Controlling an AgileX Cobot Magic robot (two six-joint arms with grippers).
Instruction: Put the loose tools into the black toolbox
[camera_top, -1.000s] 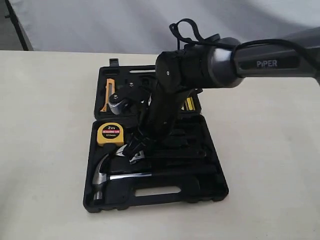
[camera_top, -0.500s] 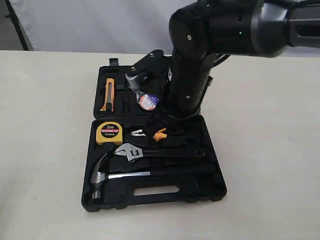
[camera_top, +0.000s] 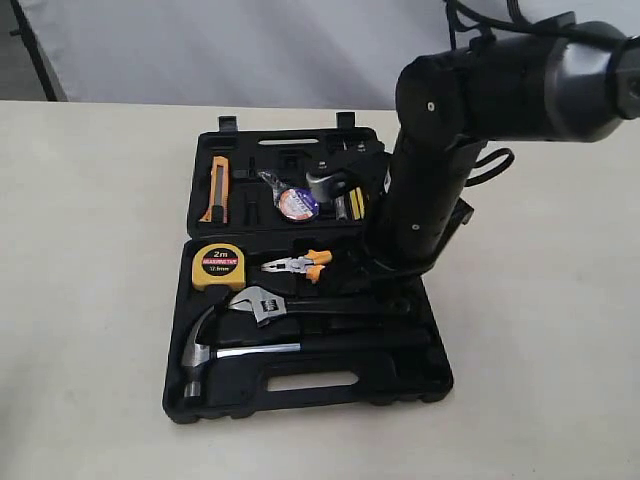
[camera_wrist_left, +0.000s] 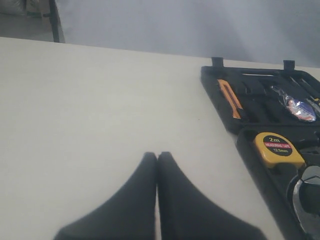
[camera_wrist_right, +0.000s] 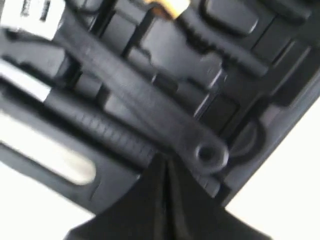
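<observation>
Packing looks finished: the steel claw hammer with black handle (camera_top: 250, 350) and silver-jawed black adjustable wrench (camera_top: 300, 308) lie in the slot-handle half of the black moulded plastic toolbox (camera_top: 420, 385), the labelled black tape roll (camera_top: 297, 204) in its other half. Both the right gripper (camera_wrist_right: 164, 157), over the slot-handle half, and the left gripper (camera_wrist_left: 157, 155), outside the toolbox, are pinched shut and empty; lifting clear seems all that is left.

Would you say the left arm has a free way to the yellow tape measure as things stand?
Probably yes: only bare table lies between the left fingers and the tape measure, which sits uncovered in the toolbox, with the right arm over the other side. The shut fingers must open first.
</observation>
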